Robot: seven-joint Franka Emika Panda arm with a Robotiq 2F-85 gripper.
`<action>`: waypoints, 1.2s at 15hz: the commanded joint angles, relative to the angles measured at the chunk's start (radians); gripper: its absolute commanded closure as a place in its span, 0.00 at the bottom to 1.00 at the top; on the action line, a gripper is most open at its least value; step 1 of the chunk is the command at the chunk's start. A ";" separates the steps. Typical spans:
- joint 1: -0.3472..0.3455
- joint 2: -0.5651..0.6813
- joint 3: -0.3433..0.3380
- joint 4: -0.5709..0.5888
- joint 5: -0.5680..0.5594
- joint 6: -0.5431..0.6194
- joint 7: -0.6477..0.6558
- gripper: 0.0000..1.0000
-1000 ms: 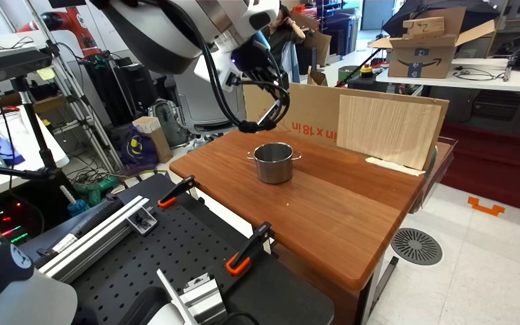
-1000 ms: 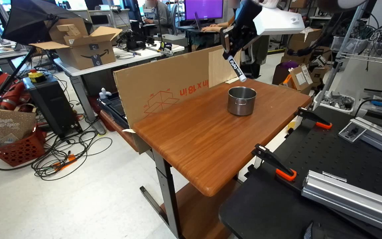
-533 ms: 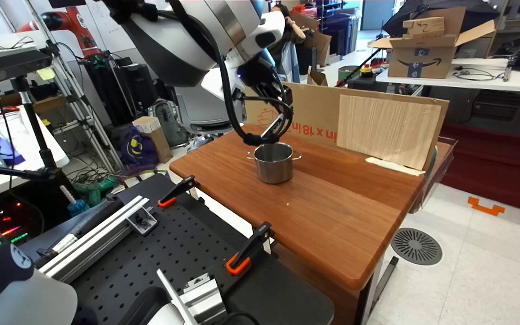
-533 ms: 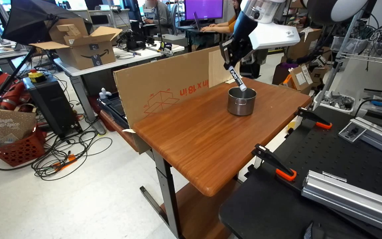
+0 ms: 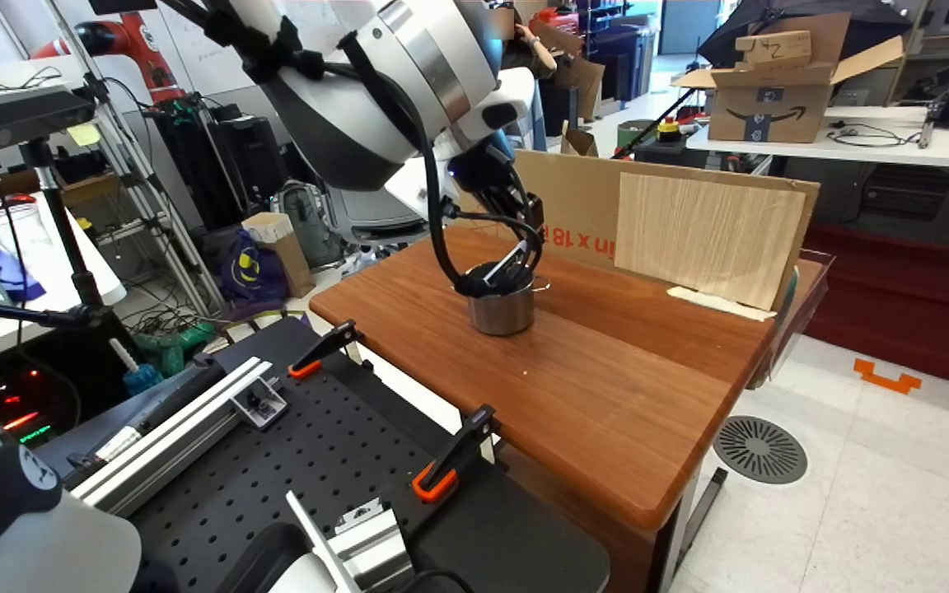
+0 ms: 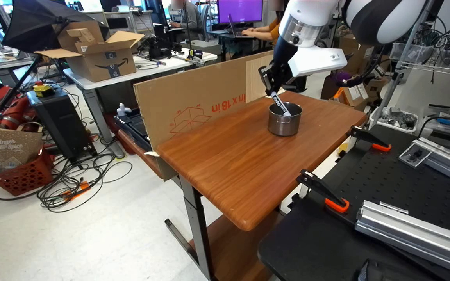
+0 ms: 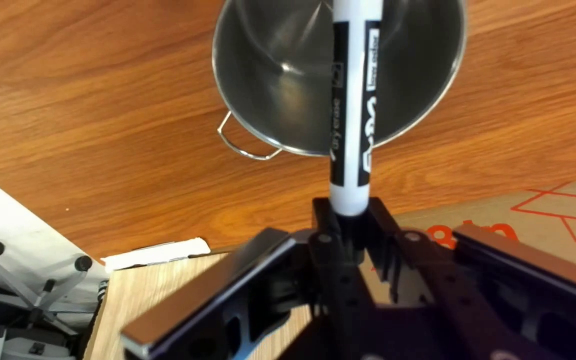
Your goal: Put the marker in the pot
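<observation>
marker (image 6: 279,103): slanted, upper end in the gripper (image 7: 350,220), pale lower end showing within the mouth of the pot (image 6: 283,125). how deep it reaches below the rim, i cannot tell.
gripper: pinching the marker by its upper end; release not yet done.
step: lowering in, i would say, with the letting go left to do.
drop risk: if the gripper parts too soon, the slant could land the marker on the rim; with its upper end leaning outward it might topple and roll across the table (image 6: 225,168).
push risk: going deeper at this lean may jam the tip on the wall and slide or tip the pot, which i take to be light; i see nothing holding it in place.
cable risk: cables (image 5: 469,285) hang close by the pot's mouth; a loop could snag the rim on the way out. whether they touch it, i cannot tell.
wrist view: shows the grip, the lettering and the pot's inner wall, but the marker's lower end runs out of sight.
exterior views: that lower end (image 6: 286,113) appears in an exterior view; in an exterior view the cables cover much of the mouth, leaving a pale stretch of marker (image 5: 504,263).
</observation>
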 commanded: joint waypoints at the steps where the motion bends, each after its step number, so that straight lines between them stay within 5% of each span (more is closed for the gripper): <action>1: 0.021 0.057 -0.021 0.037 -0.023 0.019 0.042 0.95; 3: 0.021 0.078 -0.014 0.041 -0.014 0.012 0.041 0.95; 4: 0.019 0.084 -0.008 0.042 -0.007 0.012 0.039 0.55; 5: 0.012 0.086 0.003 0.036 0.005 0.010 0.031 0.54; 12: 0.001 0.099 0.025 0.041 0.021 0.010 0.022 0.05; 18: 0.005 0.092 0.029 0.034 0.017 0.010 0.024 0.00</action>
